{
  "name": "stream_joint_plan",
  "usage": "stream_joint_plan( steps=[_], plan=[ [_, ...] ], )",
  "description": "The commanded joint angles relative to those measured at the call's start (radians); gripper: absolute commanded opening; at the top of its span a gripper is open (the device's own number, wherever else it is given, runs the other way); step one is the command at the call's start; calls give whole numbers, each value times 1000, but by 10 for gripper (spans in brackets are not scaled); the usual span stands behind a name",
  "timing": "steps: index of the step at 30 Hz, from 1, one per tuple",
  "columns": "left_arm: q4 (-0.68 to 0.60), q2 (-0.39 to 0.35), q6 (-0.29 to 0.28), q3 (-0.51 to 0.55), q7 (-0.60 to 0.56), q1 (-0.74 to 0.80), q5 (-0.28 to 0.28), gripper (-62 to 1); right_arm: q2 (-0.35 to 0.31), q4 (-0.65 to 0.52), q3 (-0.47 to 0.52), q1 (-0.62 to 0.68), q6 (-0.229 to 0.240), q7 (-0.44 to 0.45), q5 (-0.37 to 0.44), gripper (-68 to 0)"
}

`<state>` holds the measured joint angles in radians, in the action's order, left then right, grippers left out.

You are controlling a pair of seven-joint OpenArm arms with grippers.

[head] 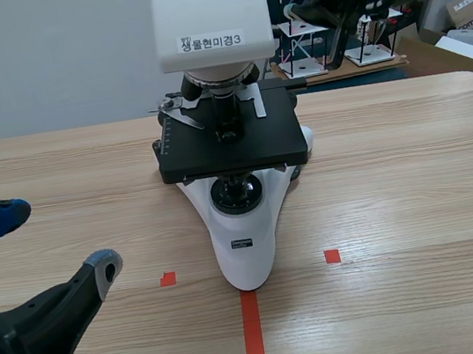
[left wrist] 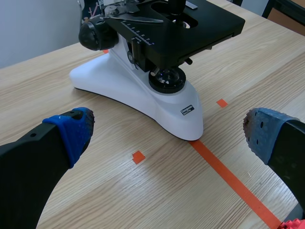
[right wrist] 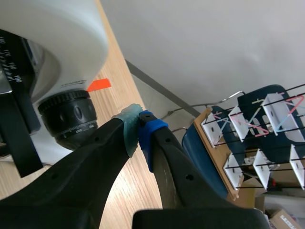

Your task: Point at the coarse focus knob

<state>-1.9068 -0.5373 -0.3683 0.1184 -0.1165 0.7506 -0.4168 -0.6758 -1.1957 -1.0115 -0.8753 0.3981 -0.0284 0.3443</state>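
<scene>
Looking across the wooden table (head: 419, 203), you are seeing the microscope (head: 246, 256) standing at its middle, the white foot sitting on the end of the orange-red tape line (head: 253, 339), probably so that either arm can reach a side. Your left gripper (head: 55, 242) is hanging low over the near left corner, fingers spread wide and holding nothing, apparently parked out of the way. Your right gripper (right wrist: 139, 131) is hanging raised toward the far edge, by the microscope's right flank, its two pads pressed together on nothing, which is giving you one narrow tip suited to pointing. The coarse focus knob (right wrist: 70, 118), the black graduated dial on that flank, is sitting just beside the tip; I cannot tell whether they are touching.
</scene>
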Motion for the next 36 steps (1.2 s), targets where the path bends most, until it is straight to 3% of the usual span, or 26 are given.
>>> stream_joint_plan(
  steps=[1,36],
  plan=[
    [-16,2,-1,3,-14,0,-10,14,4,-5,-6,-25,-8,8,7,-660],
    [-16,2,-1,3,-14,0,-10,14,5,-5,-11,-25,-8,-11,22,-660]
  ],
)
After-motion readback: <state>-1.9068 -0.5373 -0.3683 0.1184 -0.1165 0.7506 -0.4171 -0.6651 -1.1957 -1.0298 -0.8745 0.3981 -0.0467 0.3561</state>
